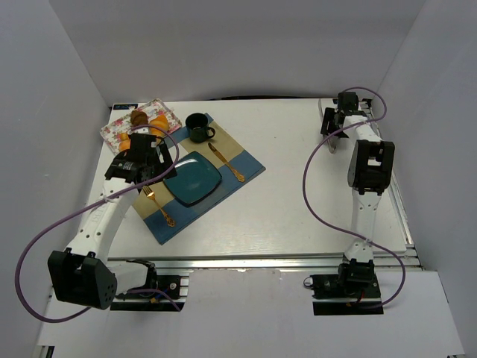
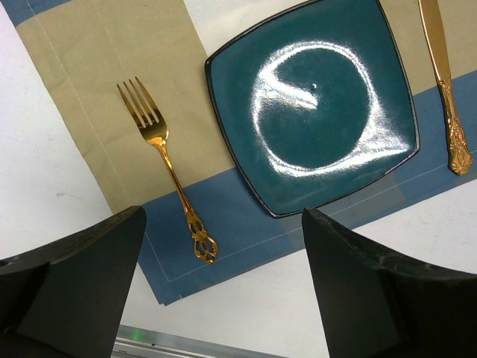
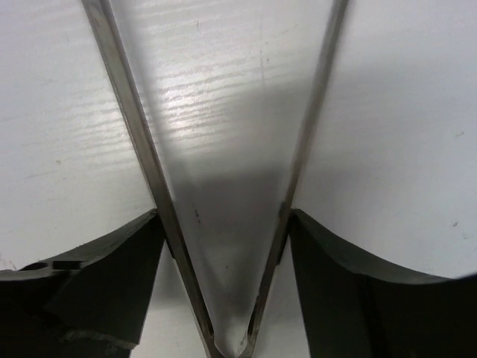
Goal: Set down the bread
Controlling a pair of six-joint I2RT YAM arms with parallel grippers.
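Note:
Two orange-yellow pastries lie on the floral tray (image 1: 119, 128) at the far left. The one I take for the bread (image 1: 159, 121) lies beside a dark brown pastry (image 1: 139, 117); the other is partly hidden by my left arm. The square teal plate (image 1: 192, 179) sits on the placemat and also shows empty in the left wrist view (image 2: 313, 112). My left gripper (image 1: 151, 160) is open and empty (image 2: 223, 224), above the placemat's near left part, between tray and plate. My right gripper (image 1: 330, 130) at the far right is closing on metal tongs (image 3: 149, 164).
A blue and tan placemat (image 1: 238, 153) carries a gold fork (image 2: 168, 168), a gold knife (image 2: 446, 89) and a dark green cup (image 1: 198, 127). White walls enclose the table on the left, back and right. A metal rail runs along the near edge.

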